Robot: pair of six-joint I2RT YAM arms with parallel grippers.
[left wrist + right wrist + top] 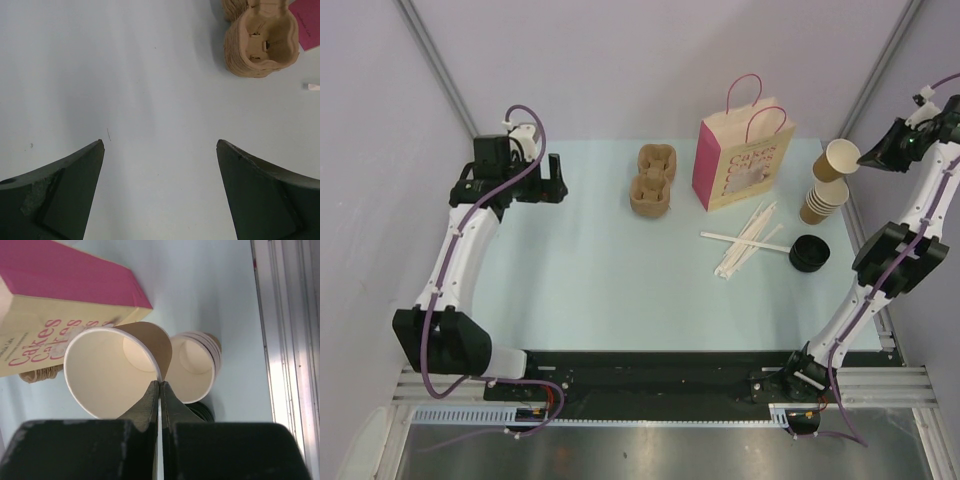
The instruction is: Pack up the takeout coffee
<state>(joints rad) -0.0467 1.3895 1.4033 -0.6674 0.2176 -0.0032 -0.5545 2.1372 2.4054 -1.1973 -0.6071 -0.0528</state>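
Aloft, right gripper (160, 390) pinching paper cup (107, 372) rim at table (620, 280) edge, left gripper (160, 142) released over open surface

The light blue table (600, 280) holds brown cup trays (654, 180) near the back. A pink and cream paper bag (742, 160) stands beside them. Stacked cups (823, 200), white sticks (748, 240) and a black lid (809, 253) lie on the right.

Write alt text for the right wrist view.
The right gripper, jaws shut, pinches the rim of a lidless paper cup, its open mouth facing the camera. Behind it are a stack of similar cups and a pink-sided paper bag printed "Cakes", on a pale table.
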